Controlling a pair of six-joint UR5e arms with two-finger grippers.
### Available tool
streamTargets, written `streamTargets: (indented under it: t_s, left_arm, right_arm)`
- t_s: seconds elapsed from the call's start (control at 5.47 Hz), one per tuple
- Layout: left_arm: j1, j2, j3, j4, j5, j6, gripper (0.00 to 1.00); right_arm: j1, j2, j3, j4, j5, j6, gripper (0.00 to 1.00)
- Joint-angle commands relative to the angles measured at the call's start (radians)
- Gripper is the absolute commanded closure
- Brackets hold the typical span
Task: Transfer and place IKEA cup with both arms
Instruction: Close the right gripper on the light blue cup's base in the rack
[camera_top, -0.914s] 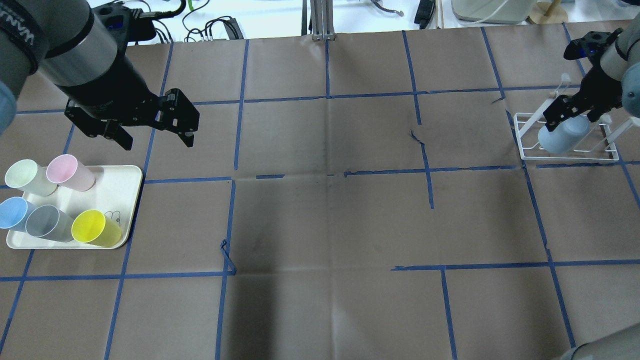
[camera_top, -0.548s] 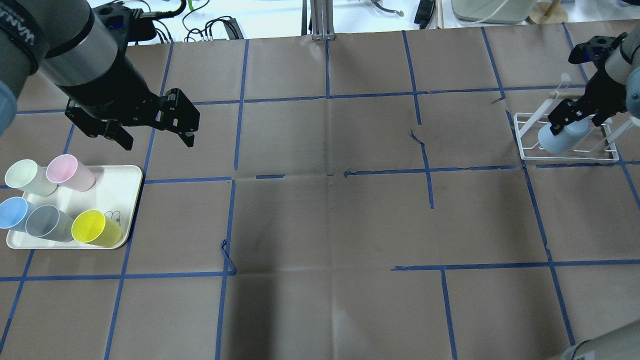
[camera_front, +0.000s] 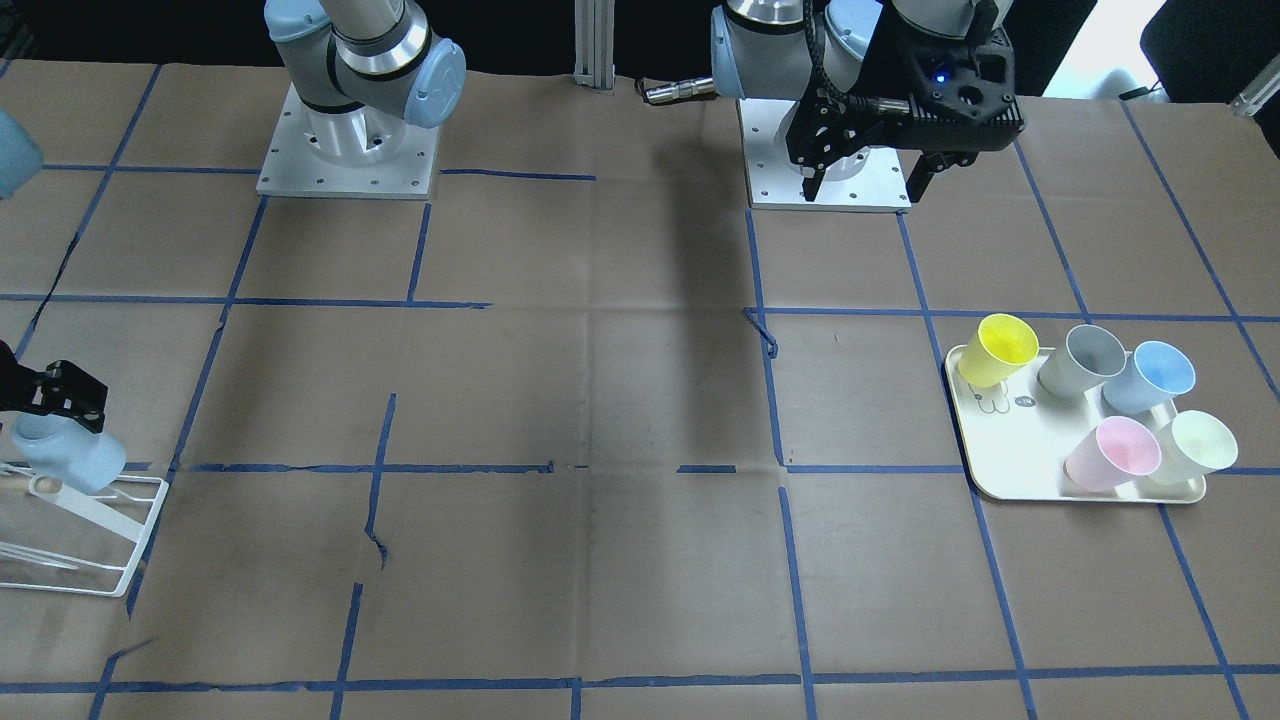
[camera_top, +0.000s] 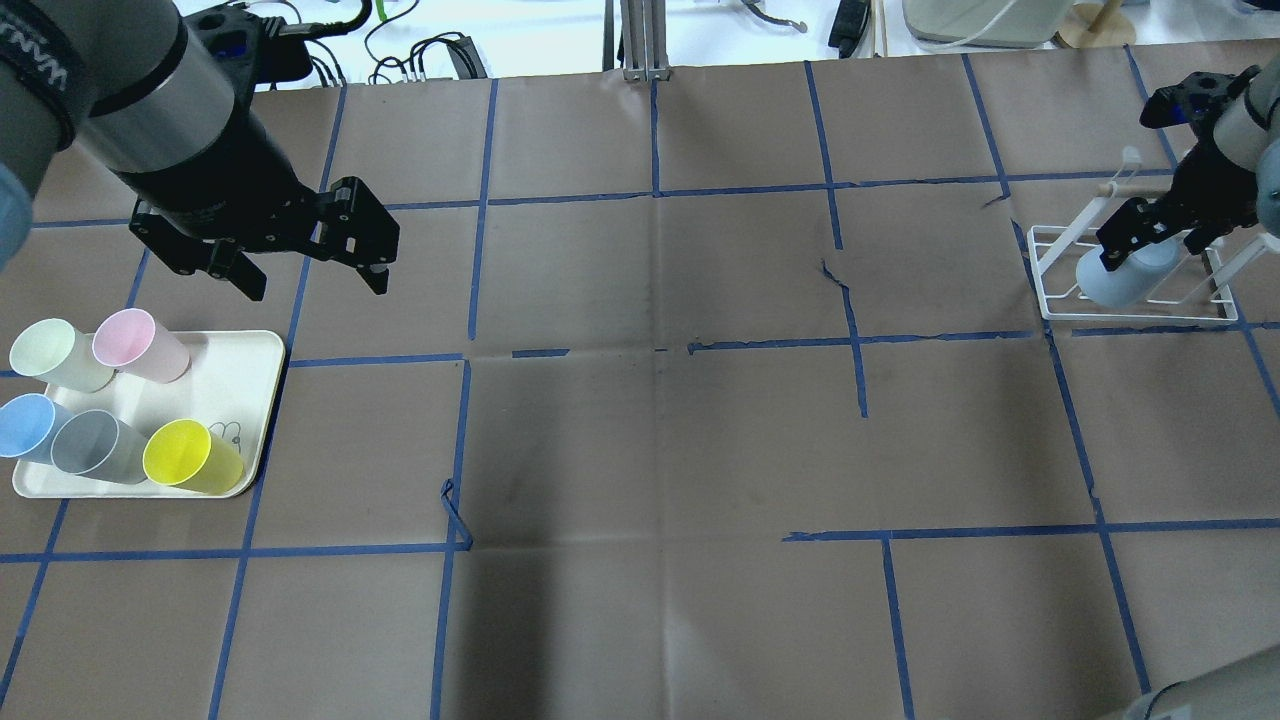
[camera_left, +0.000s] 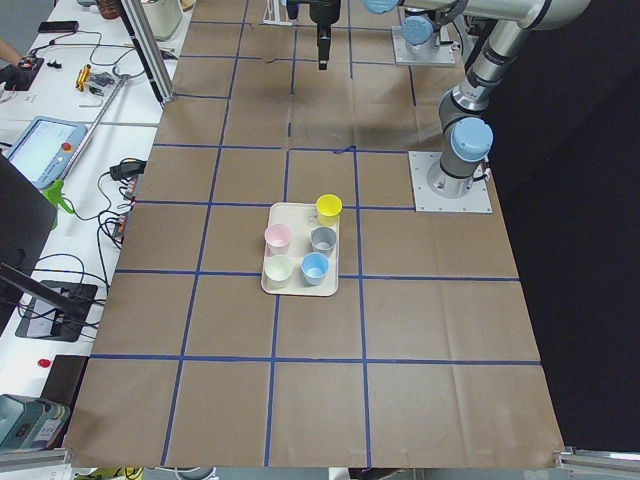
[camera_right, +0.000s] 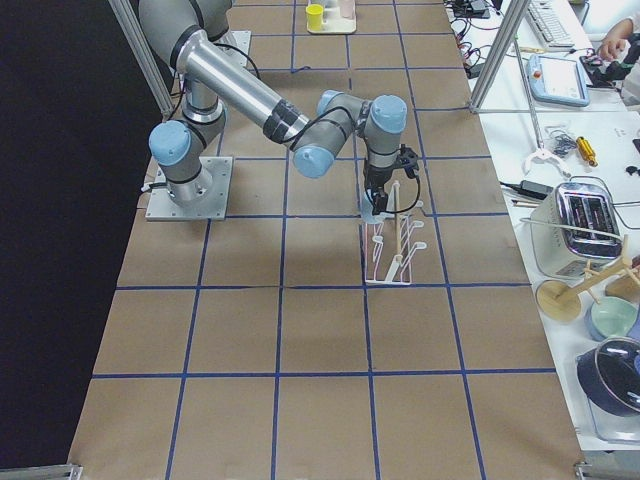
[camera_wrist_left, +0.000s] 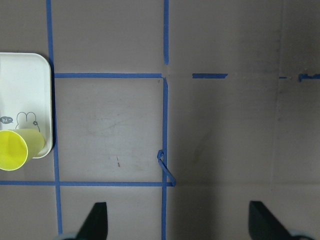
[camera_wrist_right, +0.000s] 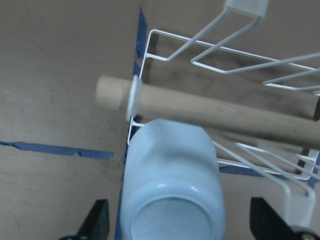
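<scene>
The IKEA cup (camera_wrist_right: 172, 200), pale powder-blue, sits upside down on the white wire rack (camera_top: 1140, 318), base toward the right wrist camera. It also shows in the overhead view (camera_top: 1115, 280) and the front view (camera_front: 65, 455). My right gripper (camera_top: 1150, 240) is open, its fingers (camera_wrist_right: 97, 222) standing apart on either side of the cup with gaps to it. My left gripper (camera_top: 315, 285) is open and empty, hovering above the table just beyond the tray (camera_top: 235, 365).
The cream tray holds sky-blue (camera_top: 25, 425), grey (camera_top: 90, 445), yellow (camera_top: 190, 457), pink (camera_top: 135, 343) and pale green (camera_top: 55, 353) cups. A wooden dowel (camera_wrist_right: 200, 107) crosses the rack above the cup. Blue tape lines grid the brown table.
The right wrist has barely moved. The cup sits in the same place on the rack. The left arm has not moved.
</scene>
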Motion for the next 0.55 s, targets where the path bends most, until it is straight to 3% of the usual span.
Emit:
streamTargets:
  t_s: [0.0, 0.18, 0.37]
  left_arm:
    - [0.0, -0.001, 0.0, 0.0, 0.0, 0.0, 0.01]
    - [0.0, -0.001, 0.002, 0.0, 0.0, 0.002, 0.02]
    - [0.0, -0.001, 0.002, 0.0, 0.0, 0.002, 0.01]
  right_arm:
    - [0.0, -0.004, 0.013, 0.0, -0.008, 0.001, 0.22]
    - [0.0, -0.004, 0.009, 0.003, -0.007, -0.001, 0.41]
    - [0.0, -0.005, 0.003, 0.007, -0.005, -0.001, 0.45]
